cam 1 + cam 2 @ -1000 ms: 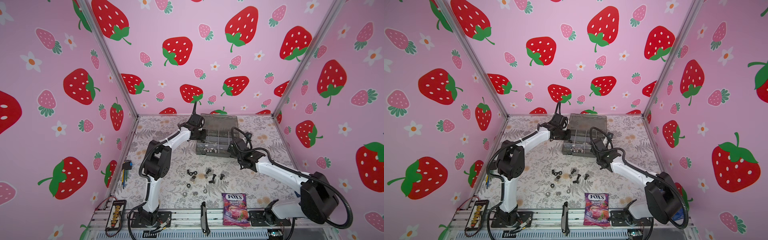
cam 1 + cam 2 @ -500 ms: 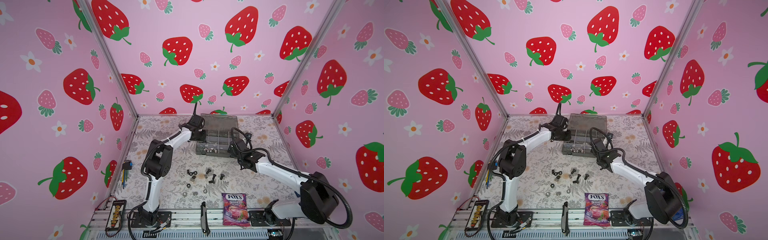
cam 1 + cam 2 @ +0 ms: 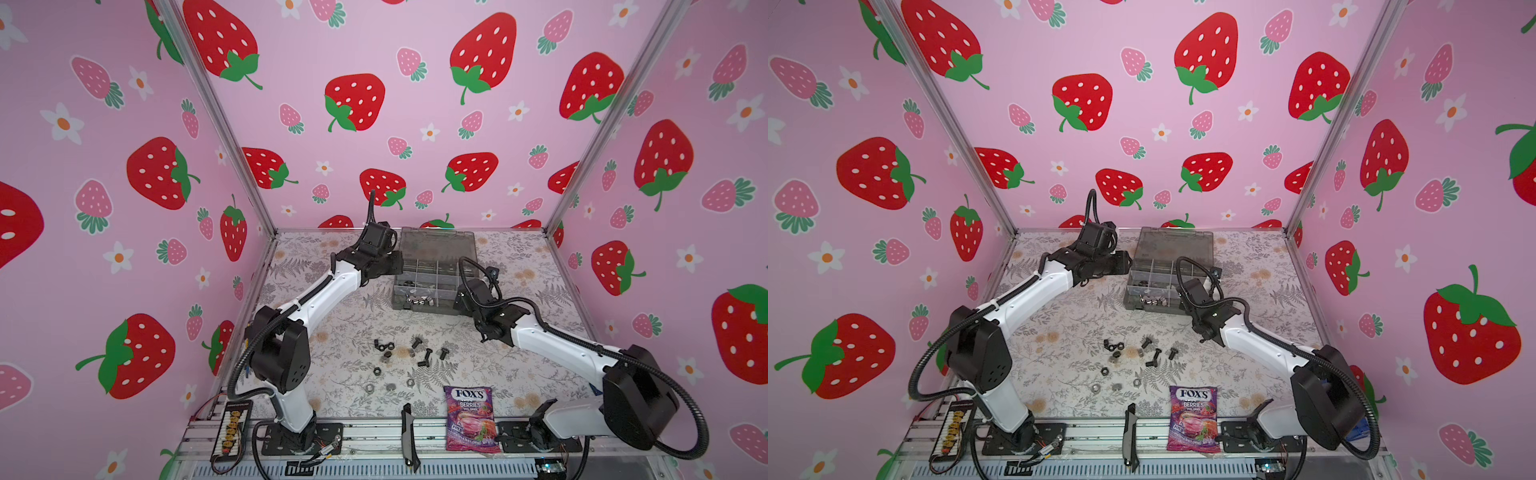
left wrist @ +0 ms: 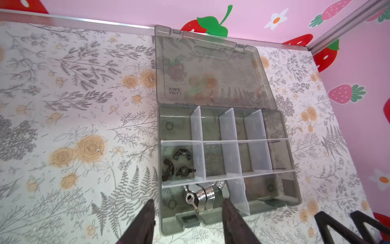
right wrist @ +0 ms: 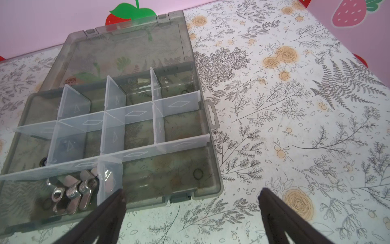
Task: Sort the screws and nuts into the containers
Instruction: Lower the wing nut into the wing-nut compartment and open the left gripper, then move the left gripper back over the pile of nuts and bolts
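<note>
Aluminium rail (image 3: 365, 435), front edge: carries both arm bases, a black knife-like tool (image 3: 409, 432) lying across it, and a connector board (image 3: 230, 430) at the left end. A purple candy bag (image 3: 471, 417), printed FOX'S BERRIES, lies flat, partly on the rail and partly on the tabletop (image 3: 332, 332).

Tabletop: white covering printed with grey ferns and orange roses, running wall to wall.

Nuts (image 3: 384, 361), loose: black and silver, scattered in the near middle of the tabletop, just beyond the bag. Screws (image 3: 426, 355): a few short black ones, just right of the nuts, lying apart from each other.

Organiser box (image 3: 415, 308): smoky grey plastic, beyond the loose parts. Its lid (image 3: 436, 245) is open and lies back toward the rear wall. Compartments are parted by clear dividers (image 4: 228, 124). Silver wing nuts (image 4: 202, 194) sit in the near row's left compartment, and black wing nuts (image 4: 179, 164) in the left compartment of the row behind.

Right end effector (image 5: 192, 193): fingers spread wide, nothing between them. It is at the box's near right corner, one finger over the near row and the other over the tabletop beside the box.

Left end effector (image 4: 187, 211): fingers partly apart, gripping nothing. It is above the box's left part, one finger over the tabletop and the other over the near row.

Walls (image 3: 374, 50): three pink panels printed with red strawberries and white flowers, joined by aluminium corner posts (image 3: 216, 120).
</note>
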You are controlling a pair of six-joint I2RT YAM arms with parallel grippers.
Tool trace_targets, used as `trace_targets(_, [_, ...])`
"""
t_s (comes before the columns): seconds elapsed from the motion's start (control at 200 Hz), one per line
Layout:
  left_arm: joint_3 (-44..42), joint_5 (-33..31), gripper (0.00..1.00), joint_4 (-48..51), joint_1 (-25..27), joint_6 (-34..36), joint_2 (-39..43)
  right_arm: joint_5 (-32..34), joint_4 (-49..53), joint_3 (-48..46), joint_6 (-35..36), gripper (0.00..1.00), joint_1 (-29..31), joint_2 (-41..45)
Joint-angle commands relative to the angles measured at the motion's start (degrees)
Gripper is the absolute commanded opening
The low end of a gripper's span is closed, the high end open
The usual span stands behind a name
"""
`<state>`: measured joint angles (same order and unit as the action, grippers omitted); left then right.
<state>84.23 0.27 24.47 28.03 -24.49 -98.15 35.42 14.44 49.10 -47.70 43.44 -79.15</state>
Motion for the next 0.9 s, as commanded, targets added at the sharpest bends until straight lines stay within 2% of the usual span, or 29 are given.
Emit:
trace_targets(0.0, [-6.5, -5.4, 0.65, -0.5, 0.3, -3.8, 4.3, 0.2, 4.2, 1.1, -0.5, 1.00, 1.5, 1.0])
trace_targets(0.095, [-12.5, -7.9, 0.80, -0.8, 0.2, -6.6, 9.1, -0.1, 5.9, 1.3, -1.2, 1.00, 2.9, 0.7])
trace_targets(0.16, [-16.2, -9.4, 1.00, -0.2, 0.2, -7.9, 12.3, -0.4, 6.5, 1.3, -1.4, 1.00, 4.0, 0.3])
trace_targets(0.35, [-26.1, -13.4, 0.99, 5.3, 0.8, -12.8, 20.1, -1.2, 8.3, 1.2, -3.0, 1.00, 6.3, -1.3])
trace_targets(0.485, [-30.6, -14.4, 0.99, 9.4, 3.3, -15.7, 22.7, -1.8, 8.0, 1.0, -3.5, 1.00, 6.8, -1.9])
trace_targets(0.66, [-33.3, -14.6, 1.00, 10.9, 7.2, -18.6, 22.1, -2.1, 7.3, 1.1, -3.4, 1.00, 6.8, -2.2])
trace_targets(0.895, [-33.5, -14.0, 0.91, 10.3, 10.3, -19.1, 17.4, -1.9, 7.6, 1.2, -3.8, 1.00, 6.9, -2.6])
